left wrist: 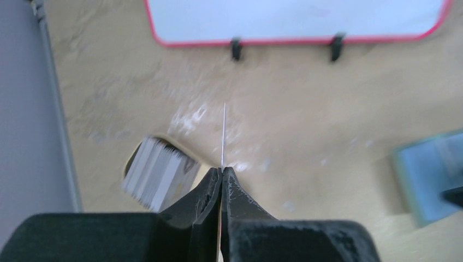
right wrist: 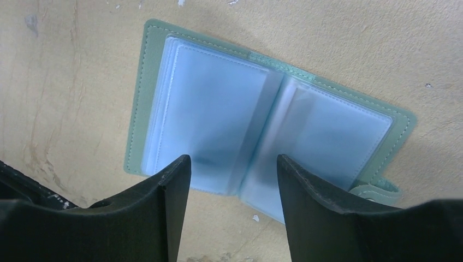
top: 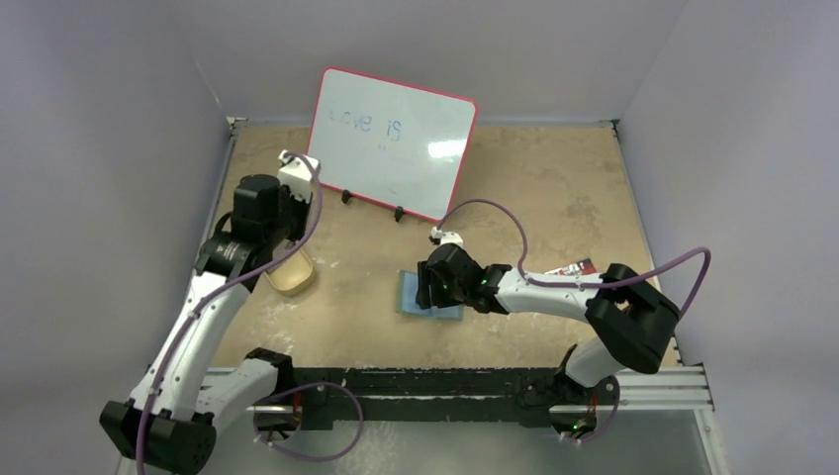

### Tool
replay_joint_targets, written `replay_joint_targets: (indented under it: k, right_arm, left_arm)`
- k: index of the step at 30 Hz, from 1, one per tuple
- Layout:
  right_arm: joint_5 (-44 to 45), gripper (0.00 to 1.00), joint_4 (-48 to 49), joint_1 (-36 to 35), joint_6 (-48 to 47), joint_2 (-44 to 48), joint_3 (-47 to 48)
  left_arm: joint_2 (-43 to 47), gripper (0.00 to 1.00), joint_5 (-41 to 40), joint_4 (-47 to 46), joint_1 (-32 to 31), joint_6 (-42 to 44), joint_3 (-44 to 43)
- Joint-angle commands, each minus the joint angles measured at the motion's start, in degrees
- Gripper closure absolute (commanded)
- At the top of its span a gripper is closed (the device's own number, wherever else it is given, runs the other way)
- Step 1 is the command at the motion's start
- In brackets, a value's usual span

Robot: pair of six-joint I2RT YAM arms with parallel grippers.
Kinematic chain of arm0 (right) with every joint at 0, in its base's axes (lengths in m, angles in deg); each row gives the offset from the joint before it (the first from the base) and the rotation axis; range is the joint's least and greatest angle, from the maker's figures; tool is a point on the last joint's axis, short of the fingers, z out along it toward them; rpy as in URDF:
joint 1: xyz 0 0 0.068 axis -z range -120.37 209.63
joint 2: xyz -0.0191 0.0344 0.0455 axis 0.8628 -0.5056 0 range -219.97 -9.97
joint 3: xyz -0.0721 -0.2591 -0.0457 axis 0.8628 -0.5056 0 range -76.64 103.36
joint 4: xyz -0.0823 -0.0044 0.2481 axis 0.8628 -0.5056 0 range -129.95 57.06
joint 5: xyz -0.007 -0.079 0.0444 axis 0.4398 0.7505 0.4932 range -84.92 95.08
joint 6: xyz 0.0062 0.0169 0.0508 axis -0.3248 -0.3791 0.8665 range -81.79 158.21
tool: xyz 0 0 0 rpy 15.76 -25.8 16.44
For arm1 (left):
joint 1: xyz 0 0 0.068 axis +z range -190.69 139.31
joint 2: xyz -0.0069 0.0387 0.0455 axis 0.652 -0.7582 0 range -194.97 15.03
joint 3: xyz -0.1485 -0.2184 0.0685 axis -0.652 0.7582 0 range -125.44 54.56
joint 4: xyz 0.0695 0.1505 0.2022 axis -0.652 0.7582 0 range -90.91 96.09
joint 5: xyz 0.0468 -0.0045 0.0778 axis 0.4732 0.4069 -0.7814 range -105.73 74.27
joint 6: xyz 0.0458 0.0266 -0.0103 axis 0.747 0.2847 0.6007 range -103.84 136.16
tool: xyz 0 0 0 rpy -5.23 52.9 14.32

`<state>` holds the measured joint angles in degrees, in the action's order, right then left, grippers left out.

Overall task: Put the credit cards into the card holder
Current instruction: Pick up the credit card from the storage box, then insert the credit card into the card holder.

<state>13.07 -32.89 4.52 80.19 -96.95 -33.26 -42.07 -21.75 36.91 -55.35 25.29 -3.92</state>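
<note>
The sage-green card holder [right wrist: 136,103] lies open on the table, its clear pockets [right wrist: 213,109] facing up. It also shows in the top view [top: 409,295] and at the right edge of the left wrist view [left wrist: 431,174]. My right gripper [right wrist: 233,158] is open and empty just above its near edge, also seen in the top view [top: 427,287]. My left gripper [left wrist: 223,169] is shut on one thin card [left wrist: 224,131], seen edge-on. A stack of whitish cards [left wrist: 155,172] sits in a tan tray [top: 292,277] just left of the left gripper [top: 287,247].
A red-framed whiteboard [top: 396,143] stands on black feet at the back middle. A small dark-and-red printed item [top: 572,267] lies on the table to the right. Grey walls close in the tan table [top: 554,198] on the left, back and right.
</note>
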Motion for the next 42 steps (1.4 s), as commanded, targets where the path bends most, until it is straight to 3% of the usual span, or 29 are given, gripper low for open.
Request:
replay_joint_targets:
  k: [1, 8, 13, 19, 25, 36, 42]
  right_arm:
    - [2.11, 0.40, -1.54, 0.00, -0.30, -0.67, 2.53]
    - [4.54, 0.47, -5.39, 0.28, -1.02, 0.14, 5.48]
    - [3.50, 0.51, -6.41, 3.69, -2.30, 2.62, 5.80]
    - [-6.42, 0.55, 1.37, 10.53, -3.47, 9.43, -1.49]
    - [-6.75, 0.59, 1.68, 11.14, -2.42, 9.31, -3.04]
    - [-4.98, 0.70, -0.94, 11.45, -1.95, 9.01, -4.96]
    - [-3.40, 0.70, -1.42, 11.52, -1.98, 8.10, -6.08]
  left_arm:
    - [4.06, 1.00, 15.34, -13.32, -0.02, -17.33, 1.73]
    - [-4.98, 1.00, 33.39, -15.57, -0.07, -39.48, 1.70]
    - [-5.63, 1.00, 41.08, -31.84, -2.55, -51.26, 12.57]
    - [-10.01, 1.00, 40.93, -39.46, -8.58, -55.91, 17.38]
    - [-15.99, 1.00, 39.67, -47.63, -13.07, -60.32, 19.77]
    - [-29.81, 1.00, 40.31, -49.05, -15.46, -57.21, 21.64]
    - [-36.43, 1.00, 41.33, -49.25, -16.10, -55.08, 20.94]
